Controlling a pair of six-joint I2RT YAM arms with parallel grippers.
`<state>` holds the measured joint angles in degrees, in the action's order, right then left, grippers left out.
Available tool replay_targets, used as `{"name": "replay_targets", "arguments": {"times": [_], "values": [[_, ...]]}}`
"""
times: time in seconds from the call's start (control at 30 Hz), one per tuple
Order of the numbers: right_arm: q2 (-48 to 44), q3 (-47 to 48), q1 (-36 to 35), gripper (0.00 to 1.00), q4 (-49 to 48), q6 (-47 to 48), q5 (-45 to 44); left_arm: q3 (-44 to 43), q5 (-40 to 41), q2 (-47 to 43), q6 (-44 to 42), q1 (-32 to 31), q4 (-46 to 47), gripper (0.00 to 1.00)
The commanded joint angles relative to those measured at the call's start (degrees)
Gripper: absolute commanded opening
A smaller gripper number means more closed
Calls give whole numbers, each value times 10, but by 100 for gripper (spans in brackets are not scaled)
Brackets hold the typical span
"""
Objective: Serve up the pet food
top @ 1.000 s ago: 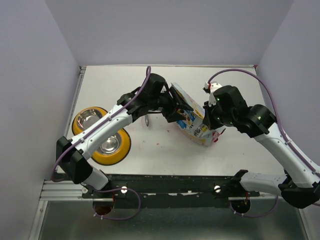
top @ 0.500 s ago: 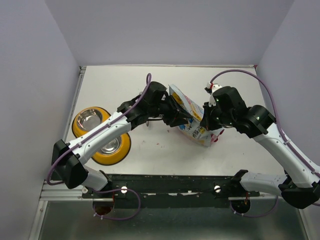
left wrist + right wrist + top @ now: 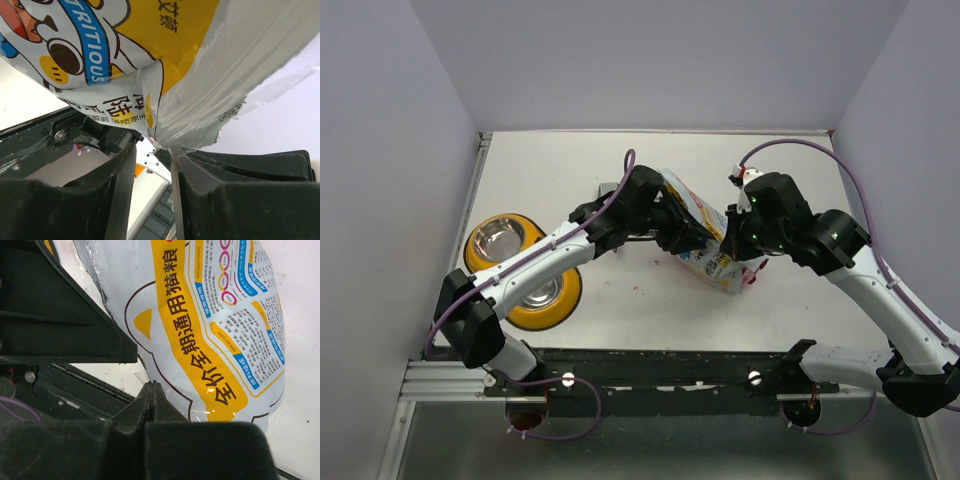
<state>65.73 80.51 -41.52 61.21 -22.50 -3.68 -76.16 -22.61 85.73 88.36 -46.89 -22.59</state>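
Note:
The pet food bag (image 3: pixel 705 228), yellow and white with cartoon print, is held tilted above the table's middle. It fills the left wrist view (image 3: pixel 125 50) and the right wrist view (image 3: pixel 210 315). The kibble is hidden. My right gripper (image 3: pixel 728 243) is shut on the bag's thin edge (image 3: pixel 152 385). My left gripper (image 3: pixel 682 238) is at the bag's torn, foil-lined mouth. Its jaws stand apart (image 3: pixel 152 150), with the torn edge resting on the tip of one finger (image 3: pixel 200 170).
The yellow double-bowl feeder (image 3: pixel 470 250) with two steel bowls lies at the table's left edge, under my left forearm. A small grey metal piece (image 3: pixel 607 188), perhaps the scoop, peeks out behind my left arm. Walls close the table on three sides.
My left arm has swung its wrist slightly down and to the right, pushing the gripper closer into the bag's mouth. The bag and my right gripper have barely moved.

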Motion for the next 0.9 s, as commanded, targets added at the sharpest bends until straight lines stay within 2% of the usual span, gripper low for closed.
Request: {"name": "replay_targets", "arguments": {"times": [0.0, 0.37, 0.87], "values": [[3, 12, 2, 1, -14, -7, 6, -14, -14, 16, 8, -8, 7, 40], [11, 24, 1, 1, -12, -2, 6, -6, -20, 17, 10, -11, -1, 35], [14, 43, 1, 1, -9, 6, 11, 30, -38, 32, 19, 6, 42, 28]]}}
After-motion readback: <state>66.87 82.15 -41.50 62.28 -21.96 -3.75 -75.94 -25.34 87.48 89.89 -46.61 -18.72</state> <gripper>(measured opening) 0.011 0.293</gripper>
